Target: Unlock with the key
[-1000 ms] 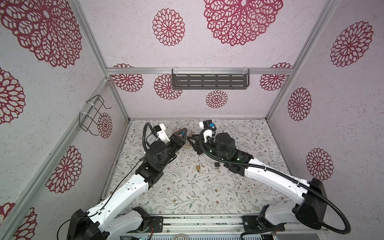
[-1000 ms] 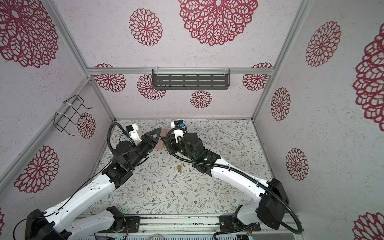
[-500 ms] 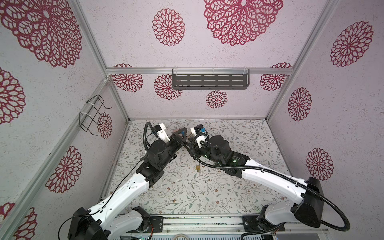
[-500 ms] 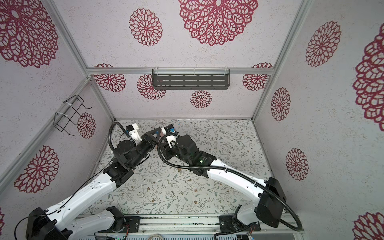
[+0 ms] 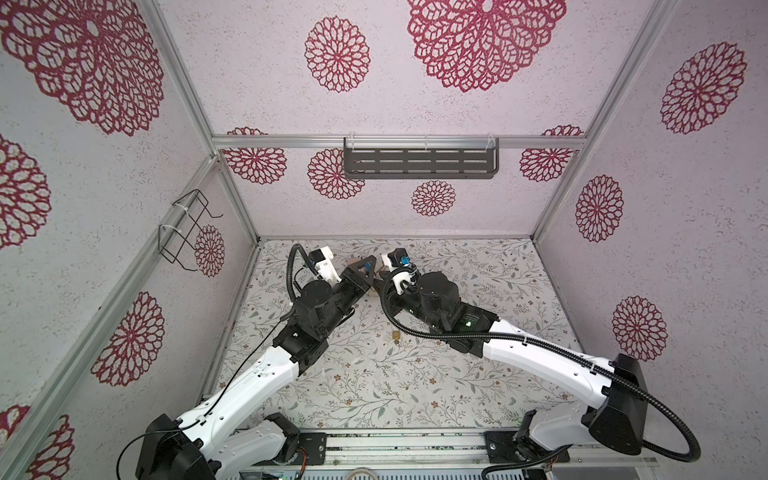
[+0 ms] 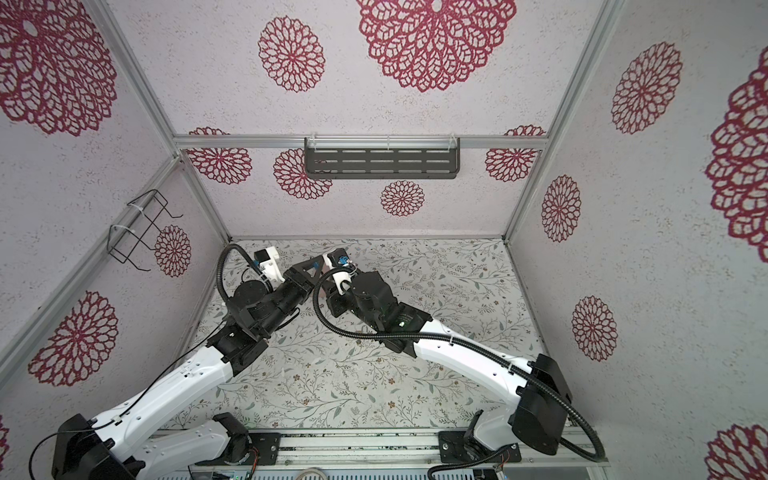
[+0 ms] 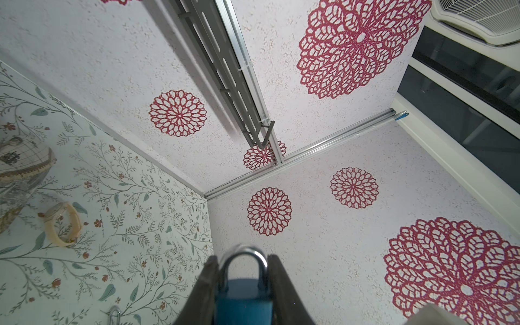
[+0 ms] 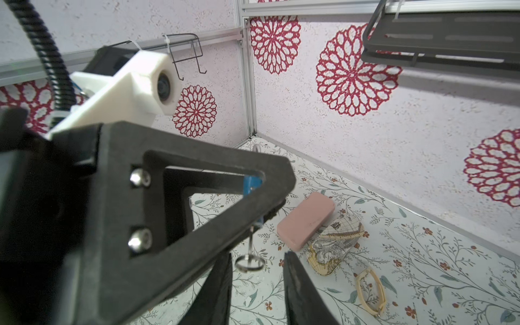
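**Padlock (image 7: 243,298) held, key (image 8: 251,240) dangling**

The left jaws clamp the blue padlock; its key hangs beneath. The right jaws stand apart beside the key ring (image 8: 238,263). Closing off-centre might knock the key out.

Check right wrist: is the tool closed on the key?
No: the right tool has its fingers standing apart, with the ring of the key hanging between them and gaps on both sides.
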